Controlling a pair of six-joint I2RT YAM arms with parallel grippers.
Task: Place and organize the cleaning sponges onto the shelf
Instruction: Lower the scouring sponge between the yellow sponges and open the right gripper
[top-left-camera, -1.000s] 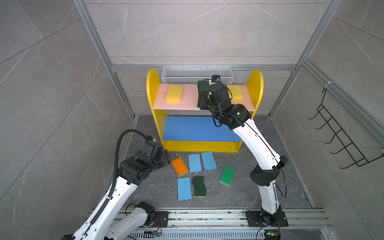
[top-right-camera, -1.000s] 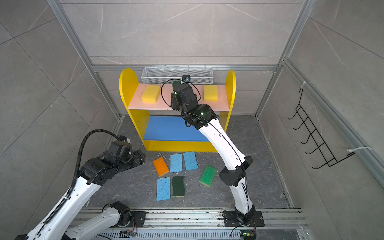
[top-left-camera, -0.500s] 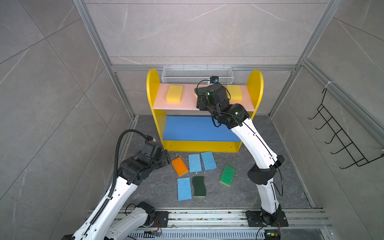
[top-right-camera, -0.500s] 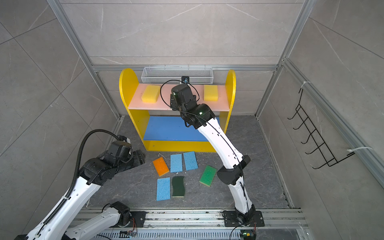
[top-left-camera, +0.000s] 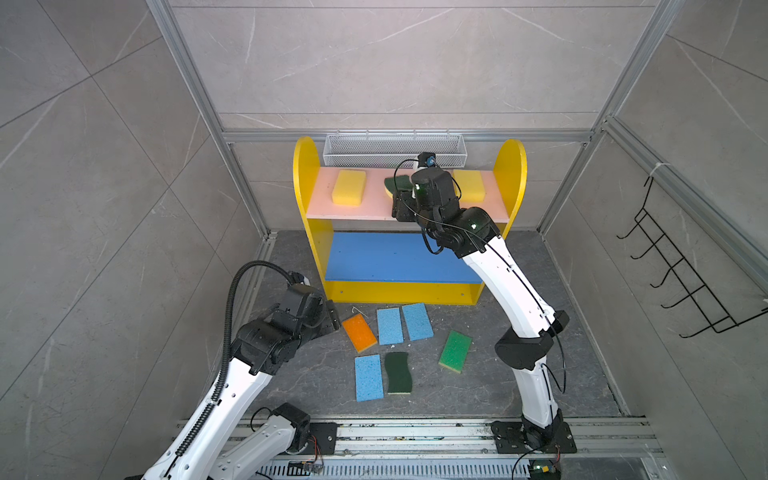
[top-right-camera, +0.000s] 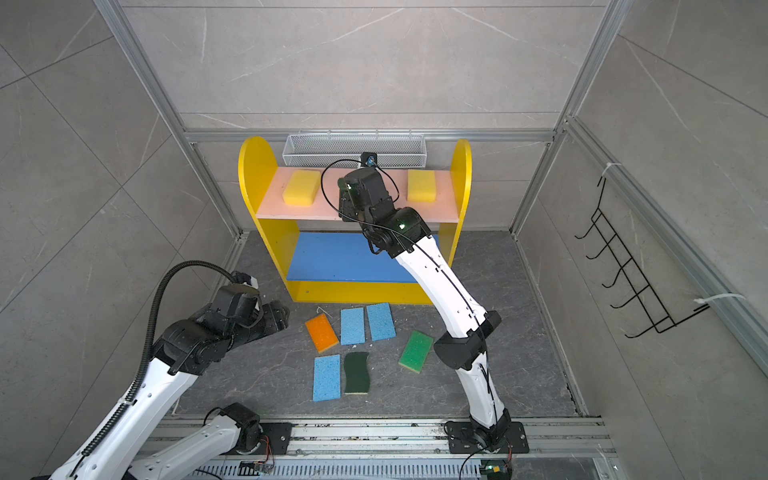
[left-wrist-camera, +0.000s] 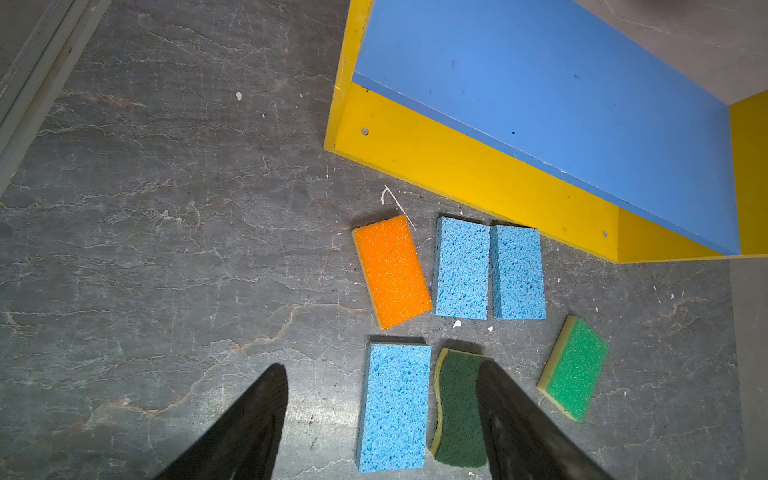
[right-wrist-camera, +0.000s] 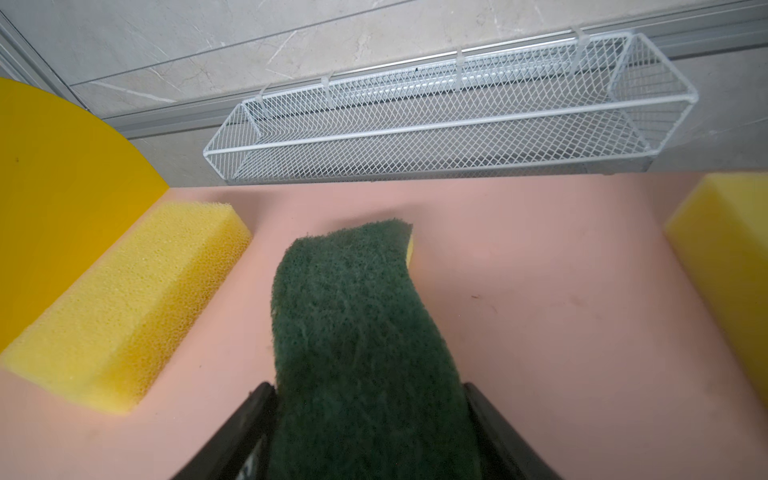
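Between tiled walls (top-left-camera: 374, 62), dark marbled floor (top-left-camera: 590, 365)

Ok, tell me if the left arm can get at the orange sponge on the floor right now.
Probably yes. The orange sponge lies flat on the floor well below and ahead of the left claw, which is open and empty. Nothing stands between them, though the blue sponge next to it sits close.

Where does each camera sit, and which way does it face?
Top views: overhead, facing the shelf; left arm and right arm show.
Left wrist: low, facing the orange-topped sponge; open left gripper shows.
Right wrist: over the pink board, facing the mesh basket; right gripper flanks a dark-green scourer.
Shared: both top views show that sponge.
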